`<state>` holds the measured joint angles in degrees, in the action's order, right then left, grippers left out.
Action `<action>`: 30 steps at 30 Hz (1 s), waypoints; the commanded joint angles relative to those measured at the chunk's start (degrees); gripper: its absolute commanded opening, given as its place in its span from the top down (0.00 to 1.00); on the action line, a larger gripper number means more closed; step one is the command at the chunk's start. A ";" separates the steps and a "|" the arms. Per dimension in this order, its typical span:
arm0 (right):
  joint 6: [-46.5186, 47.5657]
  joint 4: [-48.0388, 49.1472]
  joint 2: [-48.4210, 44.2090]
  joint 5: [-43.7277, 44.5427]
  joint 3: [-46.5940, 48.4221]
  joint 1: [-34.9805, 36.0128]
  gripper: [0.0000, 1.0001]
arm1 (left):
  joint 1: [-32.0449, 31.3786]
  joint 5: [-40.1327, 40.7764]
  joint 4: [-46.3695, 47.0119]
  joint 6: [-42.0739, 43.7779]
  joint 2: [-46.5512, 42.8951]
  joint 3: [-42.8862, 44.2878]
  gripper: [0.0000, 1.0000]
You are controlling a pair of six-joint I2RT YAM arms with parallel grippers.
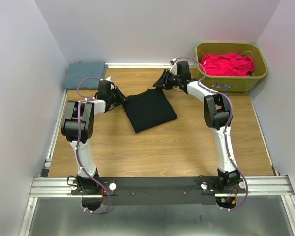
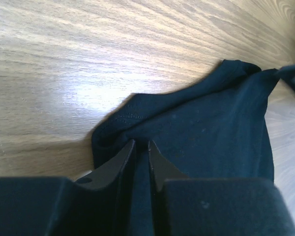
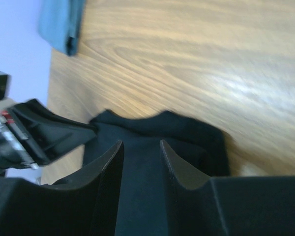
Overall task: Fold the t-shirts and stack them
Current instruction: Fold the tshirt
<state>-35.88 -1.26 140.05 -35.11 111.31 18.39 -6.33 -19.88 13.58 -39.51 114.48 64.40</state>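
Taking the wooden table (image 1: 187, 147) as a dial with the arm bases at 6 o'clock, the black short-sleeved cloth t-shirt (image 1: 150, 110) lies near the centre. It is already folded down to a compact, roughly square packet turned a little askew.

The left gripper (image 1: 120, 98) sits at the packet's 9 o'clock corner. Its wrist view shows the jaws nearly together with a ridge of the black cloth pinched between them, so it reads as clamped on that corner.

The right gripper (image 1: 160, 81) is at the packet's 12 o'clock corner. Its jaws stand partway apart with black cloth filling the gap. I cannot tell whether they squeeze the cloth or merely straddle it.

Farther back, at about 10 o'clock, the slate blue-grey cloth t-shirt (image 1: 84, 74) rests folded flat in the table's far corner, well apart from the black one. At about 2 o'clock the olive-green plastic tub (image 1: 226, 44) holds the bright pink-red cloth t-shirt (image 1: 226, 64), bunched and unfolded.

By my reckoning the task is around the middle. One shirt is folded and parked, and the black one is folded or close to it. Nothing is stacked yet, and the pink-red shirt is not yet out of the tub.
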 commanded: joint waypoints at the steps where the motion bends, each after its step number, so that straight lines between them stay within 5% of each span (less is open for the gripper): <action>1: 1.42 -0.24 1.72 3.73 -2.93 -0.29 0.57 | 0.26 0.45 -0.84 -0.74 0.14 0.38 0.79; 10: 1.95 -0.41 -1.52 5.85 -3.72 -0.38 0.57 | 1.14 5.29 -3.47 -0.13 -4.17 0.02 0.82; 13: 2.30 -0.41 -5.30 4.70 -5.74 -0.29 0.56 | 0.97 6.34 -4.70 0.04 -8.03 -0.42 0.74; 21: 3.18 0.73 -24.70 -1.52 -26.36 1.73 0.56 | -6.23 5.91 -10.59 2.59 -23.14 -2.78 0.64; 30: 3.89 6.26 -36.95 -4.53 -46.87 1.47 0.56 | -16.96 0.19 -12.88 1.01 -29.66 -19.04 0.65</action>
<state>-33.45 2.81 103.79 -37.93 70.37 20.21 -22.92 -17.56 4.95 -38.46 84.09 51.40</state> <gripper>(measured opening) 0.438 0.355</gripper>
